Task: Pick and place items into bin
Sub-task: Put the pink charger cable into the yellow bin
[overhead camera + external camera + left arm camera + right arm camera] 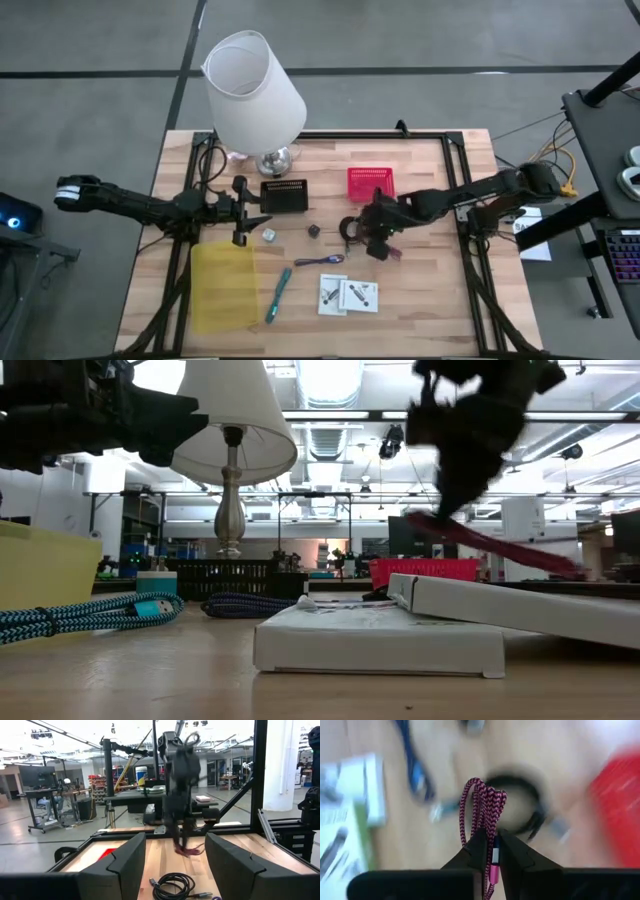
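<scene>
Right end effector [490, 851] hangs pinching maroon braided cable [479, 805] above table [420, 310].

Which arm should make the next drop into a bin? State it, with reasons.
Right. The right claw is shut on the maroon cable, close to the red basket; the left claw is open and empty.

Two dark jointed arms; left arm [150, 205] white-capped at outer end; left gripper's fingers [125, 862] black, blocky, angular.
</scene>
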Tool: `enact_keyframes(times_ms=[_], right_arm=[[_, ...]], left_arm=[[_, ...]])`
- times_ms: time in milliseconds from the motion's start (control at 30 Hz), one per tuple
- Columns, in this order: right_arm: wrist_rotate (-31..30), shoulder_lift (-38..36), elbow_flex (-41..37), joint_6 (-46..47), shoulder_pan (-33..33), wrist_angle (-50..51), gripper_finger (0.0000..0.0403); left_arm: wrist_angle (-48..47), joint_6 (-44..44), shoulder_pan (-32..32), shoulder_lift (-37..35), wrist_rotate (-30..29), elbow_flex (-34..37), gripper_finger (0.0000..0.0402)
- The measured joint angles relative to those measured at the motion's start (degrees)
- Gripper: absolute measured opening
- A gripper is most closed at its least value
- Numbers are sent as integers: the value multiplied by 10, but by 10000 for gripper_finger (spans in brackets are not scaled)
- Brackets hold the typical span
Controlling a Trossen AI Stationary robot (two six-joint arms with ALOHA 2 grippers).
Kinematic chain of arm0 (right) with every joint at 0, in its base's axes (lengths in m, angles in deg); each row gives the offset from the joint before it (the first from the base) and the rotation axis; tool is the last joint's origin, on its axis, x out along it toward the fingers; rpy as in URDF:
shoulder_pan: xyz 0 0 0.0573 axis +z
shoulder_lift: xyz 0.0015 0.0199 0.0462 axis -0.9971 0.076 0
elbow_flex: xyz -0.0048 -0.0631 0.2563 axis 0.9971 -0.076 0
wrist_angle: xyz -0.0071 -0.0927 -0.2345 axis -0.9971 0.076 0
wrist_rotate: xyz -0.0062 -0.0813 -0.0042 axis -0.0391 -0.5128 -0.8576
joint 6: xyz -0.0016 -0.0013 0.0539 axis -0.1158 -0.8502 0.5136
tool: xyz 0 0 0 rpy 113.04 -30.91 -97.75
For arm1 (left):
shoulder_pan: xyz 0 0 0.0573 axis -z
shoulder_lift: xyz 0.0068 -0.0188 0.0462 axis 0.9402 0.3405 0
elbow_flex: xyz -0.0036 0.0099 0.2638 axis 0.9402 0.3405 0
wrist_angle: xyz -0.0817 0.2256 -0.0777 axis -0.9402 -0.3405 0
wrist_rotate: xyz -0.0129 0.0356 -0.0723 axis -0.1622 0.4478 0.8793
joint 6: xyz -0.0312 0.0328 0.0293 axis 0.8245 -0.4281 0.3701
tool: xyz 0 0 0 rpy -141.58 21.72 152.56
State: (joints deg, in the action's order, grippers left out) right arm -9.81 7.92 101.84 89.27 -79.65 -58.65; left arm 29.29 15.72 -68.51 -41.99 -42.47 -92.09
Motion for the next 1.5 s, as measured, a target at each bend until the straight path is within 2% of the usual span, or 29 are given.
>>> enact_keyframes(times_ms=[67, 133, 400, 567, 700, 900, 1033, 1200, 1500], right_arm=[[-43, -10, 1, -39, 0, -48, 19], [-58, -18, -4, -81, 0, -126, 19], [-64, -17, -70, -287, 0, -493, 18], [-63, 9, -122, -354, 0, -716, 18], [-46, 45, -155, -396, -2, -889, 18], [35, 119, -166, -429, -13, -1101, 18], [83, 171, -145, -427, -27, -1158, 18], [87, 215, -103, -403, -40, -1158, 18], [99, 223, -73, -402, -44, -1153, 18]], left_arm=[[0, 0, 0, 0, 0, 0, 190], [0, 0, 0, 0, 0, 0, 190], [0, 0, 0, 0, 0, 0, 190], [0, 0, 0, 0, 0, 1, 190], [0, 0, 0, 0, 0, 1, 190], [0, 0, 0, 0, 0, 2, 190], [0, -26, 0, 5, 0, 3, 190], [2, -47, 0, 21, 0, -2, 190], [30, -58, 0, 107, 1, -49, 190]])
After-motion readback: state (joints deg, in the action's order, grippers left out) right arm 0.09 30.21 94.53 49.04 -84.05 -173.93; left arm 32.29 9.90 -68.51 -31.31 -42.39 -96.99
